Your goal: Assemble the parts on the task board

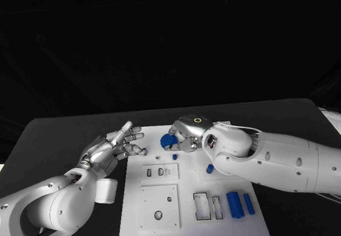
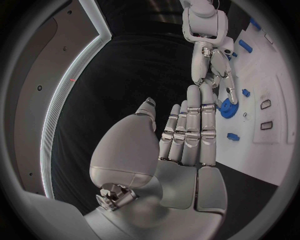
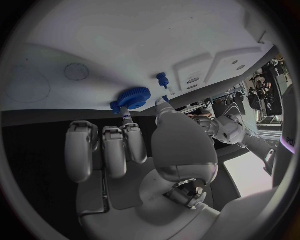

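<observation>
The tabletop (image 1: pixel 52 133) carried the board (image 1: pixel 195 234), and most of the assembly looked still to be done. On the board, a smaller raised plate (image 1: pixel 160 208) nearer the robot showed holes with nothing in them, and a second small plate (image 1: pixel 160 172) beyond it had two slots that also looked unfilled. Beside the raised plate, two rectangular frames (image 1: pixel 208 206) stood vacant.

The right robot hand (image 1: pixel 184 136) was at the board's far edge, its fingertips closing on a blue gear (image 1: pixel 169 141); in the right wrist view the gear (image 3: pixel 130 96) sat between fingertips and thumb just above the white surface, so it appeared grasped but not yet seated. The left robot hand (image 1: pixel 113 147) hovered off the board's far left corner with fingers extended and nothing in them, released.

Two blue cylinders (image 1: pixel 240 204) lay loose beside the frames, apparently waiting to be placed. A small blue piece (image 1: pixel 210 169) lay near the right arm, and a tiny blue peg (image 1: pixel 174 157) stood just on the robot's side of the gear. Judging by this, the gear was the step in hand, and the cylinders and small pieces remained.
</observation>
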